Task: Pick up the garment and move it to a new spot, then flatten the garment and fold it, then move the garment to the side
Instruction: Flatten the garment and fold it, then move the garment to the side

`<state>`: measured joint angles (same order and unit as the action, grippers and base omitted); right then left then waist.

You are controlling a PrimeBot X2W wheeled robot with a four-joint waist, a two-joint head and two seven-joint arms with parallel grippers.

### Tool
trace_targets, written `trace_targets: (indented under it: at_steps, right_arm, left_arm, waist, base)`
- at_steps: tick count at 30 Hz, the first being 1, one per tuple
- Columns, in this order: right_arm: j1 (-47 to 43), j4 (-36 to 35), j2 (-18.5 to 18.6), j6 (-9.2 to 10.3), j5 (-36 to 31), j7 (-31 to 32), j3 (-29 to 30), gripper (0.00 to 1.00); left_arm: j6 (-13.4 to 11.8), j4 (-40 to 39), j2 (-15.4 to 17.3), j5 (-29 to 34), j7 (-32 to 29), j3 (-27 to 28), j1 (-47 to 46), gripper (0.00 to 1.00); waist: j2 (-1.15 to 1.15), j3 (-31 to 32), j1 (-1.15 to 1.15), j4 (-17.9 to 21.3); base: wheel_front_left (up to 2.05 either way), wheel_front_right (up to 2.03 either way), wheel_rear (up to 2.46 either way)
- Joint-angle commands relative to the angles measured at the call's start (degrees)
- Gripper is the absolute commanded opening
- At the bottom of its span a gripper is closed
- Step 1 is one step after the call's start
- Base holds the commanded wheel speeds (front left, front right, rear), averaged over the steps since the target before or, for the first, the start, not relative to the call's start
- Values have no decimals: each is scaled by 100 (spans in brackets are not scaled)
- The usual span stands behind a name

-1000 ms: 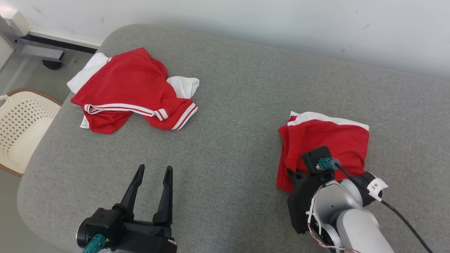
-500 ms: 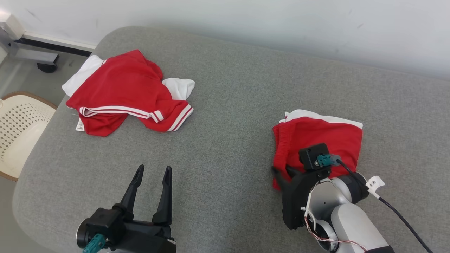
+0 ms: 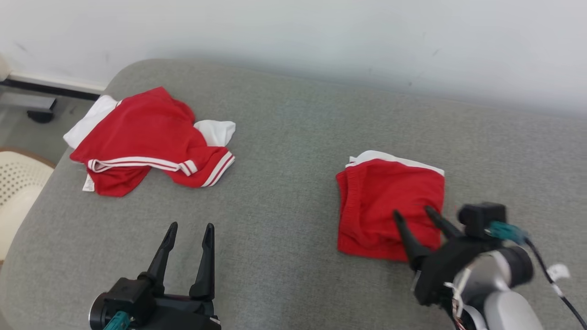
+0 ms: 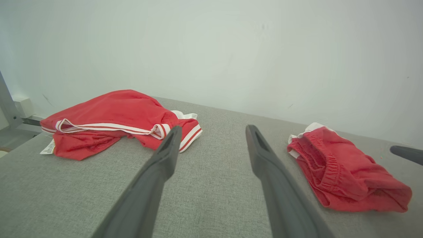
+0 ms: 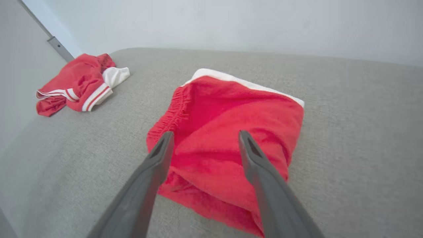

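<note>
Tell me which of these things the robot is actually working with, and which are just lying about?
Job: crumpled red shirt; folded red garment, by the open right pincer.
Lying about: white basket, far left; dark stand foot by the wall.

Cushion [image 3: 284, 151] centre free between crumpled jersey [image 3: 146, 137] and folded garment [image 3: 390, 201]; wall [image 3: 321, 36] behind.

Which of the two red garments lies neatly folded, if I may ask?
The white-edged red garment by the right gripper is folded into a compact block; the striped-trim garment on the left lies crumpled.
</note>
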<state>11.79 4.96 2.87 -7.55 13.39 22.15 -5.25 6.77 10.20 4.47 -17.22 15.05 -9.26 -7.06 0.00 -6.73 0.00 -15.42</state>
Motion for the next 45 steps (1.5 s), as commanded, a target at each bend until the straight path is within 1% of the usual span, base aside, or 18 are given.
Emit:
trace_targets:
  at_steps: [1,6,8,9,14,18,22,27,31,40,43,45]
  right_arm:
    - [-186,-140,1,10,-47,-162,138,100]
    - [-636,-351,0,10,34,-1038,730,100]
    - [-768,-302,1,10,111,-1439,921,100]
    - [-768,-302,1,10,111,-1439,921,100]
    - [-1028,-70,-1,10,307,-2334,1377,100]
    - [-1114,83,2,10,265,-2825,1508,100]
    - [-1206,191,0,10,168,-3145,1400,100]
    - [-1333,385,1,10,66,-3266,1289,100]
    - [-1392,478,3,10,120,-3201,1246,100]
    - [-1298,496,1,10,173,-3071,1235,100]
    - [-1279,495,2,10,154,-2950,1179,100]
    - [-1220,518,2,10,94,-2676,1157,100]
  left_arm:
    - [-20,-27,33,24,23,2,70,100]
    - [-59,-45,48,49,23,8,121,100]
    - [-57,-30,64,63,23,15,140,100]
    - [-57,-30,64,63,23,15,140,100]
    - [-55,14,120,93,23,88,198,100]
    - [-42,-38,175,157,23,173,300,100]
    - [-33,-123,160,246,23,278,478,100]
    - [12,-189,156,294,23,373,643,100]
    - [21,-217,190,319,23,432,714,100]
    - [63,-174,151,350,23,419,688,100]
    - [69,-166,132,350,23,419,700,100]
    - [72,-164,119,358,23,411,679,100]
  waist:
    - [0,135,0,173]
    - [0,243,0,425]
    - [0,278,0,525]
    - [0,278,0,525]
    - [0,421,0,729]
    - [0,517,0,874]
    - [0,574,0,974]
    - [0,635,0,1017]
    - [0,655,0,1030]
    - [0,649,0,993]
    - [0,640,0,990]
    - [0,616,0,982]
  base:
    - [0,0,0]
    - [0,0,0]
    - [0,0,0]
    - [0,0,0]
    - [0,0,0]
    - [0,0,0]
    - [0,0,0]
    - [0,0,0]
    - [0,0,0]
    - [0,0,0]
    - [0,0,0]
    - [0,0,0]
